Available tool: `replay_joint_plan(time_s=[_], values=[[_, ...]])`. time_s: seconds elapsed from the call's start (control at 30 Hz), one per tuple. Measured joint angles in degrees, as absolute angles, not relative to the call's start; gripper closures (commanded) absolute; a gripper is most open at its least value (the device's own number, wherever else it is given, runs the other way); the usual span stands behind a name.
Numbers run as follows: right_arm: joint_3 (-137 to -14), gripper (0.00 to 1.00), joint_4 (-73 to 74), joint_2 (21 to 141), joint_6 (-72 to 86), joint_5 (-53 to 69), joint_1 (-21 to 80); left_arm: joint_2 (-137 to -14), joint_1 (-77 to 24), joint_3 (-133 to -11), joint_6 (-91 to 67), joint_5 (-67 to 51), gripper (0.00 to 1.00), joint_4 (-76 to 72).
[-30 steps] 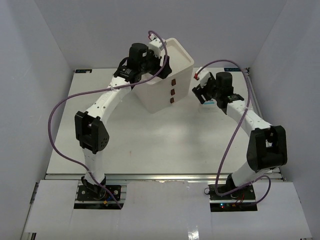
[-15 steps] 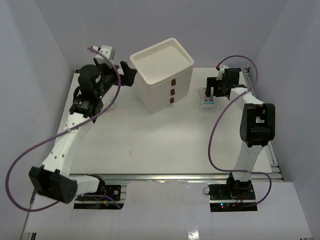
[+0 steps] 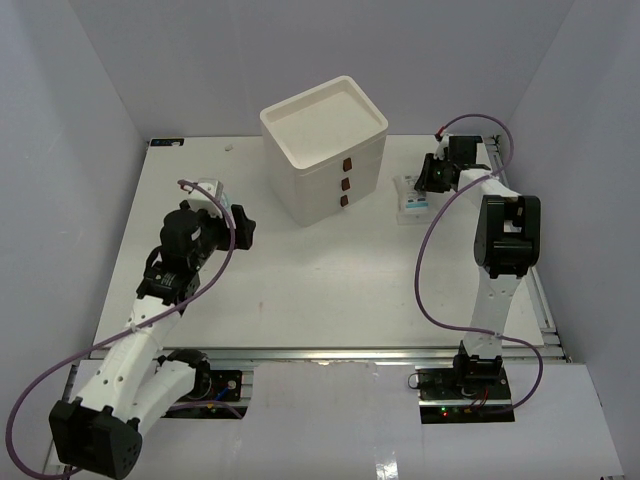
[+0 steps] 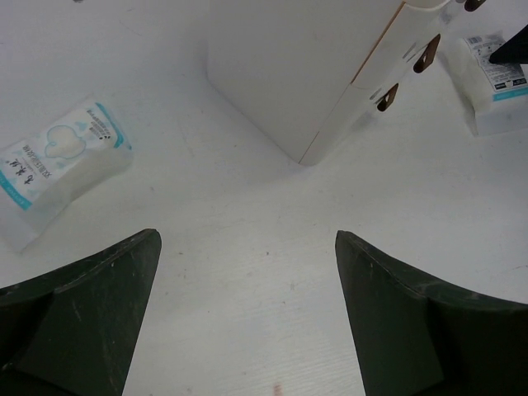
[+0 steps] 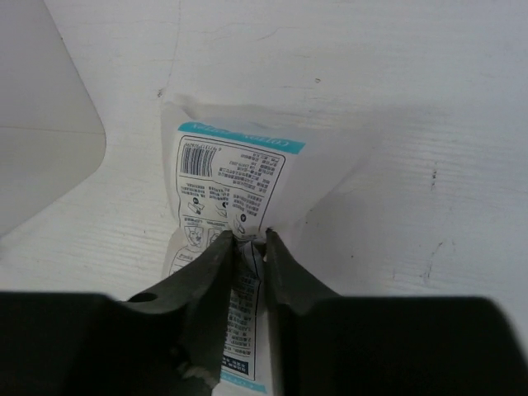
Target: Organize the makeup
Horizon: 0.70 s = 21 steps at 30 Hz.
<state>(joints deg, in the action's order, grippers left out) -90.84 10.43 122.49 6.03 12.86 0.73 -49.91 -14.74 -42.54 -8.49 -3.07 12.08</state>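
Note:
A clear packet printed white and blue (image 5: 235,177) lies on the table right of the drawer box; it also shows in the top view (image 3: 413,207) and the left wrist view (image 4: 493,78). My right gripper (image 5: 245,241) is shut on this packet, pinching a fold of it; in the top view the right gripper (image 3: 430,180) sits at its far edge. A second packet (image 4: 62,165) lies left of the box, partly hidden behind my left arm in the top view (image 3: 207,189). My left gripper (image 4: 246,238) is open and empty above bare table (image 3: 238,226). No sponges, case or bottle are in view.
The big cream three-drawer box (image 3: 325,148) stands at the back middle with all three drawers shut; it also shows in the left wrist view (image 4: 322,74). White walls close in the table on the left, back and right.

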Motion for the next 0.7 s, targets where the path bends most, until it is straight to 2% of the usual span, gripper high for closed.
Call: replay_joint_plan(time_s=[0.1,0.2,0.3,0.5,0.7], values=[[-91.1,0.92,10.5,122.7,6.7,15.8,-0.3,-45.7,-14.7,-40.9,-8.4,-2.2,0.02,12.0],[-90.8,0.92,10.6,122.6,7.4,19.7,-1.8,-43.7,-14.7,-40.4,-8.4,-0.8,0.02,12.0],[-85.2,0.92,9.0,119.0,7.6,22.2,-2.8,-43.3,-14.7,-40.2,-8.4,0.0,0.02,11.9],[-67.3,0.92,5.3,99.8,4.8,20.6,-0.2,-43.5,-14.7,-40.0,-8.5,0.2,0.02,12.0],[-59.2,0.92,-1.9,79.9,-1.2,17.0,8.2,-43.5,-14.7,-40.0,-8.7,0.2,0.02,12.0]])
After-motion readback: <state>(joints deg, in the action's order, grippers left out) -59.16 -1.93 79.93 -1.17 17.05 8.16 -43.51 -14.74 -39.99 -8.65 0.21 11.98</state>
